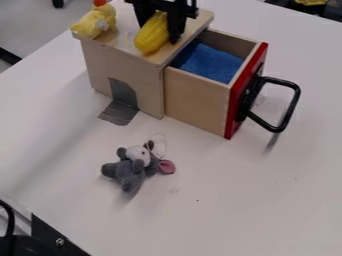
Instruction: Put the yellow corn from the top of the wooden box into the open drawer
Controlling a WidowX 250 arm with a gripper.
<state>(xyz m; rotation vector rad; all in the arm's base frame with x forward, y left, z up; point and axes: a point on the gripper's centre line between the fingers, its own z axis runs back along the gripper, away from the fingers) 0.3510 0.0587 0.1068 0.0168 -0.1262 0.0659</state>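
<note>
A smooth white worktop [234, 200] carries one box [127, 72] of pale, flat-sided wood near its top edge. One drawer [194, 102] of the same wood stands pulled out from the box's right side, with a flat red front [236, 107] and one looped black handle [291, 107]. Inside it lies soft blue cloth [210, 61]. The black gripper [159, 34] is over the box top, right around one ribbed, rounded yellow corn cob [152, 35]; how far open it is, and whether it grips the cob, cannot be told. Two plush toys are about: a grey mouse [130, 169] on the worktop in front of the box, and a yellow duck [93, 25] at the box top's left corner. One strip of grey tape [122, 100] runs down the box onto the worktop.
</note>
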